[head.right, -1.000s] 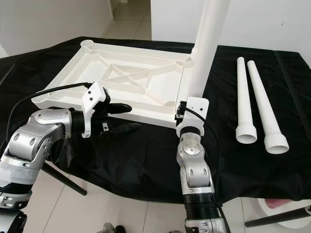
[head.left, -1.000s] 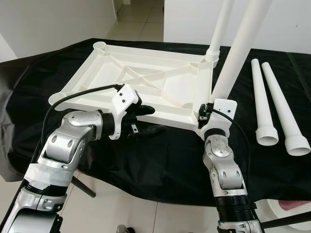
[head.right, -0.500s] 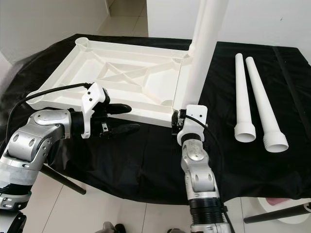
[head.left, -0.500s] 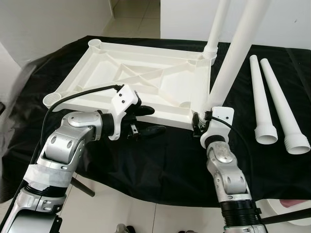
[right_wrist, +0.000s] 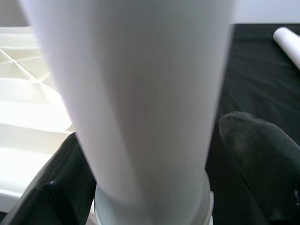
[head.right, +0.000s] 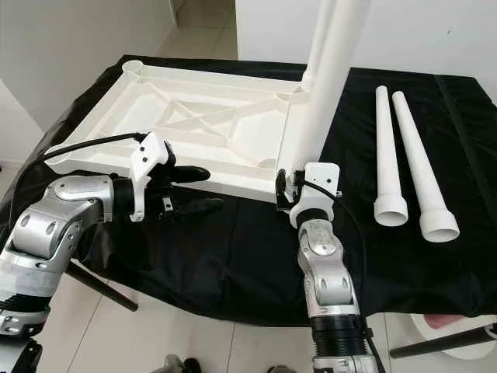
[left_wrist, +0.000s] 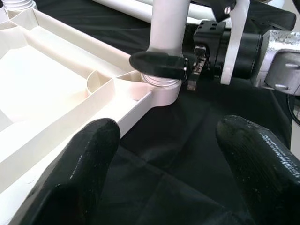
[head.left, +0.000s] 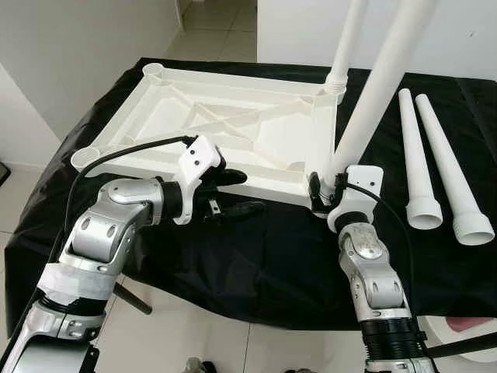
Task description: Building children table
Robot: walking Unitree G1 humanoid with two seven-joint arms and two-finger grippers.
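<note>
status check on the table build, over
Right gripper around near-corner leg at its socket. Left gripper open beside tabletop. Two spare legs loose on cloth.

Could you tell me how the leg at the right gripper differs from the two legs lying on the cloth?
The gripped leg stands upright, its wide end in a tabletop corner socket; the loose legs lie flat, side by side, beside the tabletop. The right gripper has its jaws around the gripped leg's base; nothing touches the loose legs. All are white tapered tubes.

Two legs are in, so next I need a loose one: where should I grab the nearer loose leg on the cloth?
Grip the loose leg mid-shaft, from above, fingers straddling it. It lies flat, tapering, apart from its neighbour; its flared socket end near the table edge is probably too wide.
</note>
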